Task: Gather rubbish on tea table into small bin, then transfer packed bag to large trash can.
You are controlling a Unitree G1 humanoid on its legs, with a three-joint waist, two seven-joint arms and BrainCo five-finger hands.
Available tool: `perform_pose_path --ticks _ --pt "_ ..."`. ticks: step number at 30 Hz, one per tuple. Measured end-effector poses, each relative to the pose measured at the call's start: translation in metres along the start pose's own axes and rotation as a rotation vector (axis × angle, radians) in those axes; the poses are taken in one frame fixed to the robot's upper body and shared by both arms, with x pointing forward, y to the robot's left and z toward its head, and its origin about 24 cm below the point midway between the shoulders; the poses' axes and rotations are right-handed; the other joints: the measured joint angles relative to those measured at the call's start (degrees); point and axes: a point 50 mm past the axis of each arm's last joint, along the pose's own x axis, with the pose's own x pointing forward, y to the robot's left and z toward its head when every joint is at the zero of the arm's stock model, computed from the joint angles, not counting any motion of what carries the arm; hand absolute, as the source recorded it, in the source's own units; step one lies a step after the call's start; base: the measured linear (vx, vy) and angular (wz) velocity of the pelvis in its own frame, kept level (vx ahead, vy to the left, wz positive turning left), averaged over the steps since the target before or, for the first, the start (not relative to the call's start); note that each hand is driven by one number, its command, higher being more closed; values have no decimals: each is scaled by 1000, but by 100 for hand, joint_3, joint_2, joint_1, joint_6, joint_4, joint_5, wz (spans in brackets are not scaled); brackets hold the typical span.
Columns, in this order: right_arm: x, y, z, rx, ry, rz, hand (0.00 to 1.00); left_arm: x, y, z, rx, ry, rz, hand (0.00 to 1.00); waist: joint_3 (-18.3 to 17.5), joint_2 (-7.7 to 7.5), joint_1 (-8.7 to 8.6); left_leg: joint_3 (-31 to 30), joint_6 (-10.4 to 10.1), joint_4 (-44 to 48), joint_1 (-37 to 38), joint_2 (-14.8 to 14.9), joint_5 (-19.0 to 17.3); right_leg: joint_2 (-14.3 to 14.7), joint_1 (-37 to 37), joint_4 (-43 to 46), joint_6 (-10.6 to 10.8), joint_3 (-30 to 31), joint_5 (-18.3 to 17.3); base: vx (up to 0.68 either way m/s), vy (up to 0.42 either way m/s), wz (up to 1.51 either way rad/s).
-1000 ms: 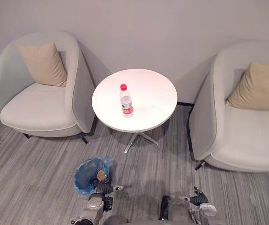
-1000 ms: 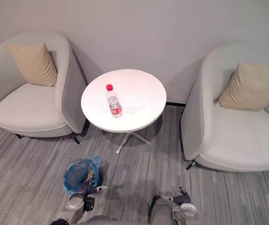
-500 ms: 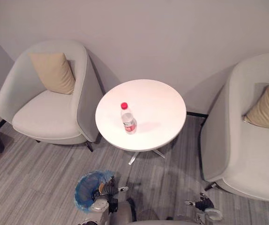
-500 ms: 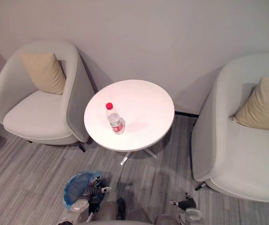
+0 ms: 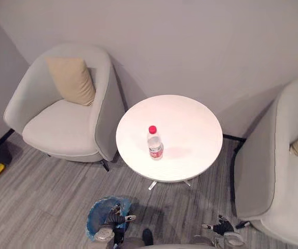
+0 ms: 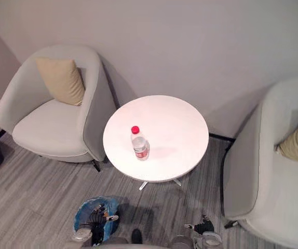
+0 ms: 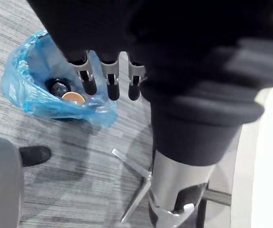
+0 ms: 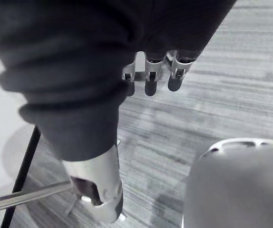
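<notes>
Clear plastic bottle [image 5: 154, 146], red cap, label unreadable, upright on round white counter [image 5: 193, 122]. Left wrist view: rubbish [image 7: 73, 97] inside blue-bagged small bin [image 7: 27, 102]. My left hand [image 7: 110, 84] and right hand [image 8: 149, 81] hang relaxed, empty.

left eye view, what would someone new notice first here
The bottle with its red cap stands alone near the middle of the round white table. On the floor before it, by the left hand, sits the small bin, blue-lined, with rubbish inside.
</notes>
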Motion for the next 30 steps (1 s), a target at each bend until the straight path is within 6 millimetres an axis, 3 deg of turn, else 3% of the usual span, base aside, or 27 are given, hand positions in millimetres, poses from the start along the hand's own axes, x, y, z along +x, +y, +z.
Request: perform_pose_path --ticks 1,2,6,8,13,16,18,20,22,26,29,30 --pt "0 1 0 1 1 1 0 0 5 -1 9 2 10 0 -15 -62 2 -78 -51 5 7 16 9 81 -45 -442 19 224 109 75 -140 69" --pt "-1 4 -3 2 12 9 0 -1 9 -3 15 8 18 0 -24 -321 13 -172 -127 33 51 -163 -19 -9 -53 -813 33 294 648 99 -143 65" --pt "0 0 0 -5 1 1 0 -4 0 -14 -13 42 3 0 -92 -19 18 -322 -277 -42 88 144 -6 293 256 -1363 -115 164 886 64 -118 11" --pt "-1 -1 -4 -6 12 -2 0 -5 -2 -16 -17 48 0 0 -132 45 4 -370 -282 -69 117 202 -3 377 406 -1613 -143 124 987 11 -68 6" --pt "-3 -1 -10 -29 25 5 0 -7 -1 -22 -54 65 13 0 -195 -1 16 -487 -370 -256 261 253 63 459 690 -2002 -144 21 1150 8 -21 9" --pt "-2 -4 -9 -45 24 6 0 -7 6 -24 -41 74 27 0 -324 -153 18 -556 -382 -315 237 242 75 475 738 -2133 -135 -49 1191 1 -13 12" --pt "3 -24 4 -106 -13 -33 0 -7 14 -25 -26 79 43 0 -368 -170 37 -566 -365 -391 236 226 134 487 766 -2200 -118 -54 1249 21 -4 6" --pt "4 -59 28 -202 -114 -58 0 -8 24 -25 -4 79 44 0 -369 -165 33 -577 -329 -442 323 163 175 427 829 -2226 -97 -58 1272 9 25 4" --pt "1 -67 50 -107 -219 -29 0 -9 31 -27 8 84 59 0 -409 -161 30 -569 -327 -474 320 155 176 421 827 -2277 -72 -41 1289 -17 7 -2" --pt "-1 -55 63 -65 -289 72 0 -9 35 -27 14 84 44 0 -418 -135 26 -577 -329 -561 359 155 226 423 830 -2276 -73 -45 1292 -25 -9 1" --pt "-8 -53 87 -68 -397 98 0 -12 36 -33 14 99 36 0 -421 -129 2 -572 -329 -562 360 158 226 425 832 -2271 -73 -36 1292 -6 -5 -1" --pt "-14 -54 105 -87 -478 101 0 -12 36 -33 14 98 33 0 -421 -130 1 -563 -329 -562 360 162 226 430 827 -2269 -75 -24 1293 0 0 0"
